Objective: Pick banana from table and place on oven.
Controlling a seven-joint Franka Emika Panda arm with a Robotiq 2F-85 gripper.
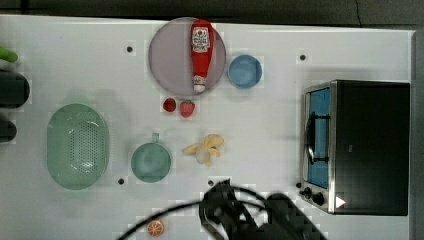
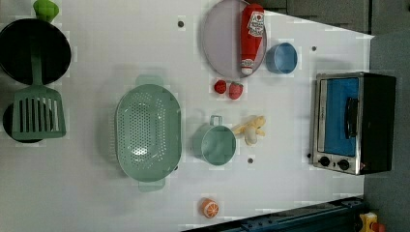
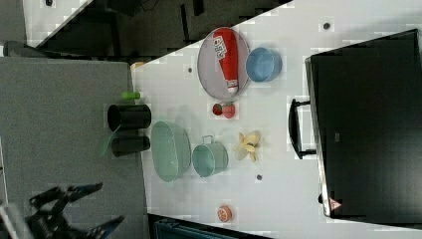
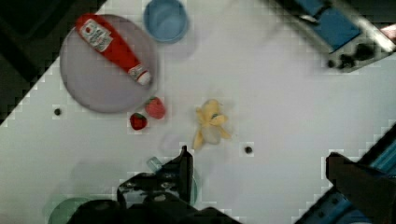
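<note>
The robot arm (image 1: 250, 212) is seen as a dark, blurred mass at the bottom edge of the top view, slightly right of centre, with a black cable (image 1: 165, 212) curving away from it toward the top view's left. In the wrist view, the gripper (image 4: 261, 172) is seen with its dark fingers (image 4: 184, 170) set wide apart, nothing held between them.

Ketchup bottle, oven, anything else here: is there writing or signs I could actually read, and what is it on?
No text reads clearly.
Ketchup bottle: a white label with printing, too blurred to read.
Oven: a small red-and-white triangle sign at one front corner; any symbol inside is too small to tell.
Oven top: a faint small mark, unreadable.
</note>
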